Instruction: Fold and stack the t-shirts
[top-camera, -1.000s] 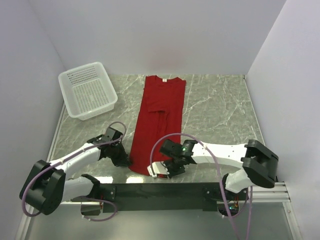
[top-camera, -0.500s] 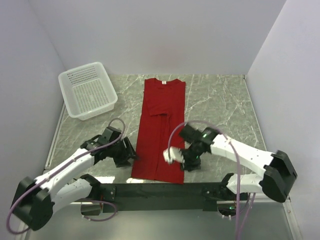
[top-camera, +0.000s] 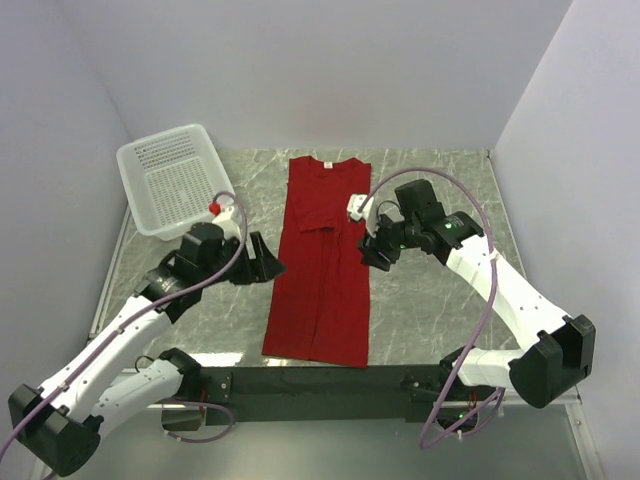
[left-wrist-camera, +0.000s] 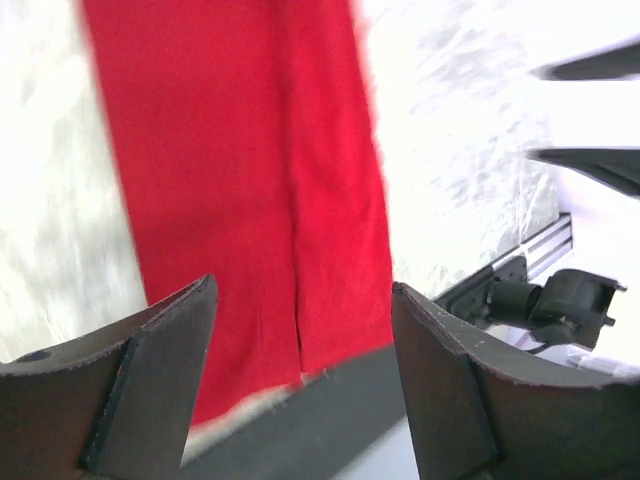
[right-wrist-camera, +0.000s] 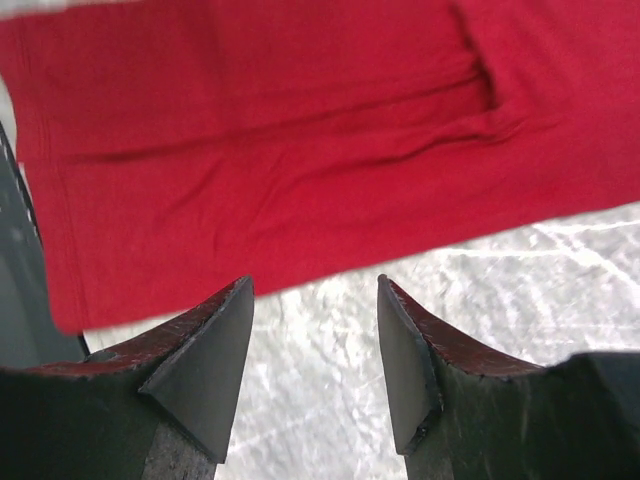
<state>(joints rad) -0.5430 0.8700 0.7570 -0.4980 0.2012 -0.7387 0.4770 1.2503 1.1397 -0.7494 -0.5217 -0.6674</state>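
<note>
Red t-shirt (top-camera: 320, 285) flat between left claw (top-camera: 268, 263), right claw (top-camera: 374, 250), both spread

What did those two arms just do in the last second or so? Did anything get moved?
Both let go of the near hem of the red cotton t-shirt; their jaws, shut before, now stand open and empty. The left arm and right arm swung farther out, flanking the shirt's middle. The hem lies flatter. The white plastic mesh basket stayed put.
</note>
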